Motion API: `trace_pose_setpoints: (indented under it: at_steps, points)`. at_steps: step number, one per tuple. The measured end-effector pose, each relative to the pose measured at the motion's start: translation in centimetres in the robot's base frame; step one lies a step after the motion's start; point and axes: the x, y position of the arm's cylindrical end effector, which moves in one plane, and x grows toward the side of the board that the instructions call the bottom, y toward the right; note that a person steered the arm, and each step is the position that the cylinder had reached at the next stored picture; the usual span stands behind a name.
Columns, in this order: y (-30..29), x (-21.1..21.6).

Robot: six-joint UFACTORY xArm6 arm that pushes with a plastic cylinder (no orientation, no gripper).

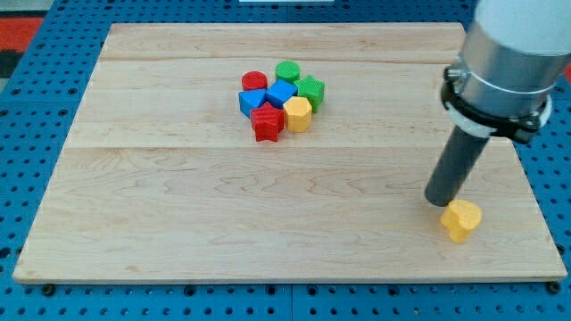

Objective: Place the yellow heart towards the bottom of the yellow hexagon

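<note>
You have my tip (441,201) down on the wooden counter (178,223), pressed right against the yellow heart (462,219) on that block's upper-left side as the view shows it. This end effector is a plain dark rod with nothing that opens or shuts, so it grips nothing; it only touches the heart's edge. The yellow heart sits near the counter's lower right corner, well apart from the cluster of other blocks. Take the yellow hexagon (297,114) as your landmark: the heart lies far to its lower right in the view. Touching the hexagon on its left is the red star (266,122). Just above the hexagon is the blue block (282,92), with the green star (310,90) at its upper right. Further to the hexagon's upper left are a second blue block (252,101), the red cylinder (254,81) and the green cylinder (287,70).
</note>
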Motion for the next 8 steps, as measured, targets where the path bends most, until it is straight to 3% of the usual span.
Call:
trace_pose_setpoints:
  at_steps: [1, 2, 3, 4, 8]
  points:
    - [1.2, -0.2]
    - [6.2, 2.7]
    - [6.8, 4.9]
    - [-1.2, 5.5]
    - [-5.1, -1.9]
